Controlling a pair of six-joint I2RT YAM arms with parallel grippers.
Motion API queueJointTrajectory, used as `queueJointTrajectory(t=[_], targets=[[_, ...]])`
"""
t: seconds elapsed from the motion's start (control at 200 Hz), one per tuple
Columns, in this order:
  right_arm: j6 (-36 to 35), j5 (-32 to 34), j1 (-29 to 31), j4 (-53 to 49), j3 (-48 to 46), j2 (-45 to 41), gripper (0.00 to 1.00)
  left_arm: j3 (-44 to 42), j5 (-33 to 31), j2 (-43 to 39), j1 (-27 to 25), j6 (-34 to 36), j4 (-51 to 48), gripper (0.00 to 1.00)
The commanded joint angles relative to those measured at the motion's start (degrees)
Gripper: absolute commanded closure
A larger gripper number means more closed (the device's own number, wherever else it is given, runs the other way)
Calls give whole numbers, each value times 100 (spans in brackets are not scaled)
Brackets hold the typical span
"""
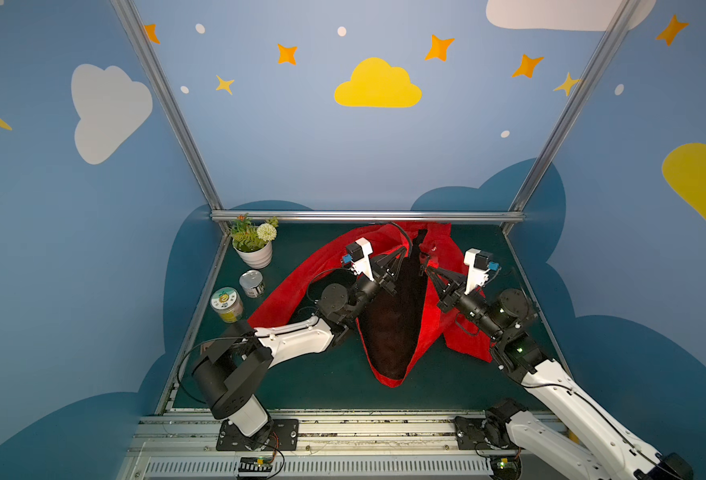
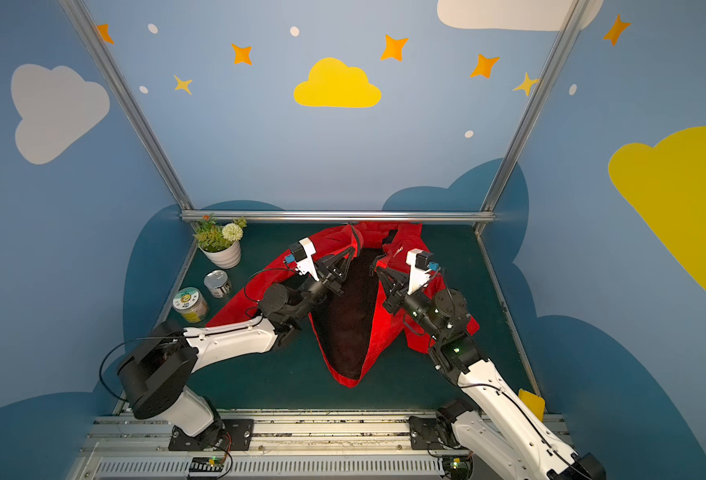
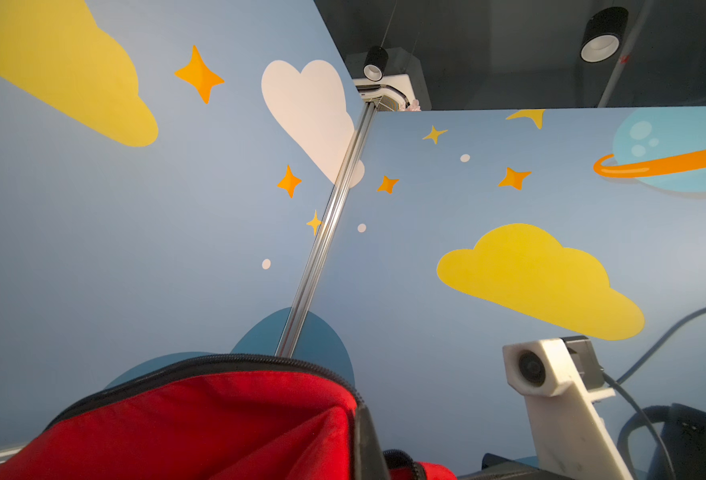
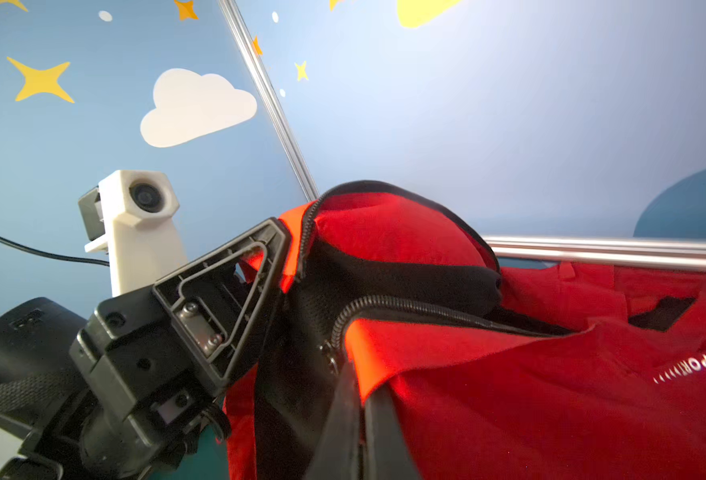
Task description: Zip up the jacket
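The red jacket (image 1: 301, 286) (image 2: 384, 332) lies on the green table, its front spread in a V with the black lining (image 1: 393, 324) showing. The two front edges meet at the near tip (image 1: 393, 384). My left gripper (image 1: 403, 253) (image 2: 353, 251) (image 3: 361, 409) is shut on the left front edge near the collar and holds it up. Across the gap, my right gripper (image 1: 426, 270) (image 2: 376, 268) (image 4: 361, 395) is shut on the right front edge. The black zipper teeth (image 4: 405, 305) and white chest lettering (image 4: 687, 370) show in the right wrist view.
At the table's left stand a potted plant (image 1: 253, 245), a tin can (image 1: 251, 283) and a yellow-filled jar (image 1: 227, 305). A metal rail (image 1: 368, 216) runs along the back, with blue walls on three sides. A yellow object (image 2: 532, 401) sits at the near right corner.
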Motion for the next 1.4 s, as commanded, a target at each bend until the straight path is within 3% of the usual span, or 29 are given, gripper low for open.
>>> queueJointTrajectory(t=[0.0,0.501,0.671,0.871,1.397], targets=[[-265,-435,-55,953,39,116,100,221,155,-266,-31,405,398,97],[894,-874,-282,1492,159,422,100,465,390,-301,-130,1094,394,97],[1027,-879,-282,1822,379,390,100,582,336,-355,-370,2019,394,97],[728,-564,-280,1847,489,144,100,955,230,-284,-387,2392,398,97],[445,-917,-405,2362,1061,485,100,1768,824,140,18,1830,399,97]])
